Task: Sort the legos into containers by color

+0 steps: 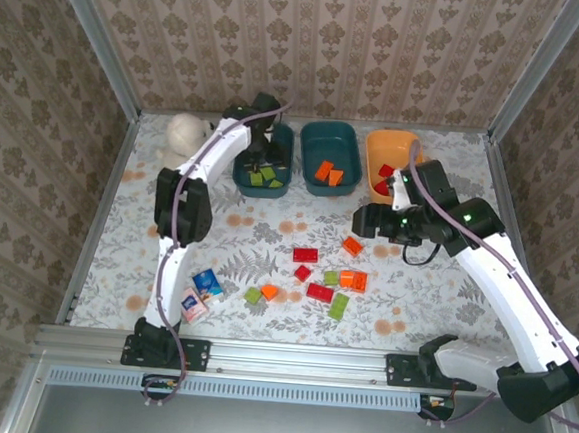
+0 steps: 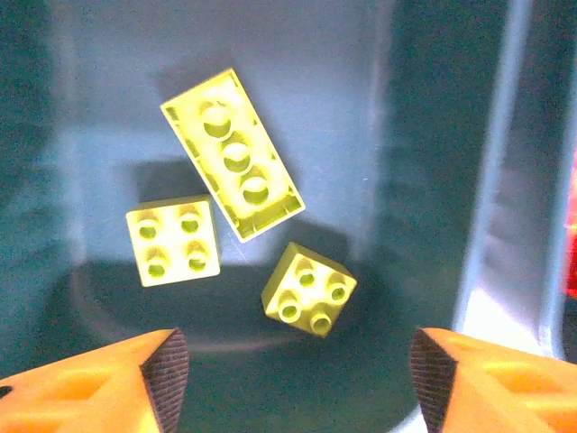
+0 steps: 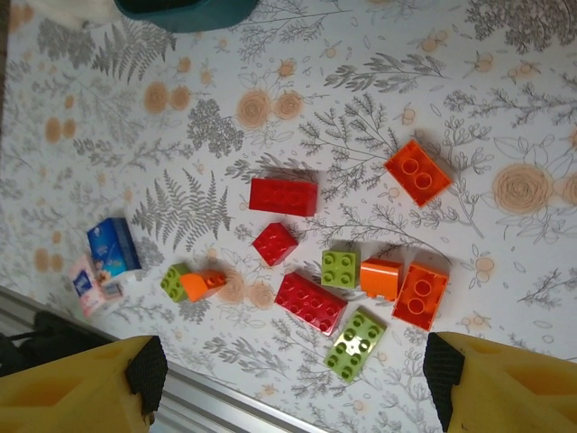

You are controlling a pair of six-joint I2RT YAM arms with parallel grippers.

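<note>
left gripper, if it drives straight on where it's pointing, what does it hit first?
Probably the tilted green lego just ahead of the left gripper, whose jaws stand open; otherwise the teal tub floor beside it. Depth is unclear.

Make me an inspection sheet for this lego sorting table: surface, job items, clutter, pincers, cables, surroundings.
Surface: floral tablecloth, lying flat.
Job's things: three green bricks in the left teal tub; orange bricks in the middle teal tub; red bricks in the orange tub; ten loose bricks on the cloth, in red, orange and green.
Clutter: plush bear at the far left; blue carton and pink carton at the near left.
Grippers: left pincer open, empty, above the green bricks; right pincer open, empty, above the loose bricks.
Cables: left arm cable and right arm cable run along the arms.
Surroundings: wallpapered walls; metal rail at the near edge.
</note>
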